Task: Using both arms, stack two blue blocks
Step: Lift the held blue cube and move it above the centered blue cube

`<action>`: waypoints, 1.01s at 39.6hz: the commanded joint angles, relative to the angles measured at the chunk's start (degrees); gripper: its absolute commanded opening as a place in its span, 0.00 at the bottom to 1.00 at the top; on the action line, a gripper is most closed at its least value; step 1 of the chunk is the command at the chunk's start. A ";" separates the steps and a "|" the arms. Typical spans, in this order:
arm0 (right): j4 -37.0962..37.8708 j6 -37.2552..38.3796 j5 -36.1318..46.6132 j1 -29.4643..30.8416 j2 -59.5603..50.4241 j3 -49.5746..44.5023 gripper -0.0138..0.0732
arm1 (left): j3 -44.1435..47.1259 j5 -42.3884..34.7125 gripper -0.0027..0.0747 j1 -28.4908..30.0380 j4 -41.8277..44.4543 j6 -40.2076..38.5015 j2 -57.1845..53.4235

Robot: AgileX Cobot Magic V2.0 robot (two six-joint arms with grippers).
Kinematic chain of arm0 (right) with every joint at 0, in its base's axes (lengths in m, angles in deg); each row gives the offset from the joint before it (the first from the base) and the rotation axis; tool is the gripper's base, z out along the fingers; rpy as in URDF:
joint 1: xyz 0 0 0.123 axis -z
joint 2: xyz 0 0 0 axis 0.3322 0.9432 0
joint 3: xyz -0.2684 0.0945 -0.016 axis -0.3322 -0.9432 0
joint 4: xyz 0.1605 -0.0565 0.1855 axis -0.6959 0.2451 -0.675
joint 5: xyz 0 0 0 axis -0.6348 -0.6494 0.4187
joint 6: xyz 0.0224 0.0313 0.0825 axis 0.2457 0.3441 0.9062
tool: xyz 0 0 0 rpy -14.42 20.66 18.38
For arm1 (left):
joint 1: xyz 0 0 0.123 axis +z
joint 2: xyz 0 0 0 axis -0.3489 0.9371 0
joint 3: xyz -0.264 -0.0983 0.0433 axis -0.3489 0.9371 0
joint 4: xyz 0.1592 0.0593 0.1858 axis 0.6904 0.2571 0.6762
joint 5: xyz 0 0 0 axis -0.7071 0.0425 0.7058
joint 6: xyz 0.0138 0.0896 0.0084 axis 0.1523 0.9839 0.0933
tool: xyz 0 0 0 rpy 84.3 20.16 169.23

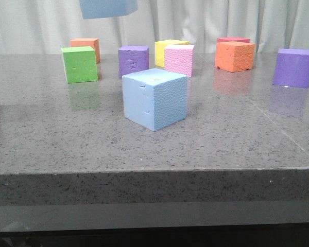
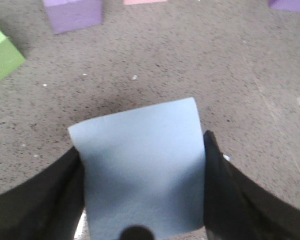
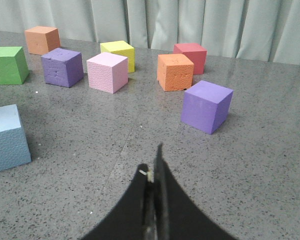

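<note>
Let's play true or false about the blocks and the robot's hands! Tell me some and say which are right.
1. The left gripper holds a blue block. True.
2. The right gripper holds a purple block. False: it is shut and holds nothing.
3. The other blue block sits on the table. True.
4. The green block is stacked on the pink block. False: both sit apart on the table.

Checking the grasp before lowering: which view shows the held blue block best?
Left wrist view: the held blue block sits between the left claw fingers. Front view catches only its bottom edge; right wrist view barely shows it, at the frame's edge.
</note>
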 commanded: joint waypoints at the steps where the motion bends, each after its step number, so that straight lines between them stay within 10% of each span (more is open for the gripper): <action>1: -0.44 -0.48 4.01 0.12 0.41 1.48 0.08 | -1.12 0.68 0.41 -1.83 -1.18 0.21 -2.96; 40: -0.44 -0.48 4.01 0.12 0.41 1.48 0.08 | 5.63 -7.31 0.42 -8.41 -0.34 1.72 0.72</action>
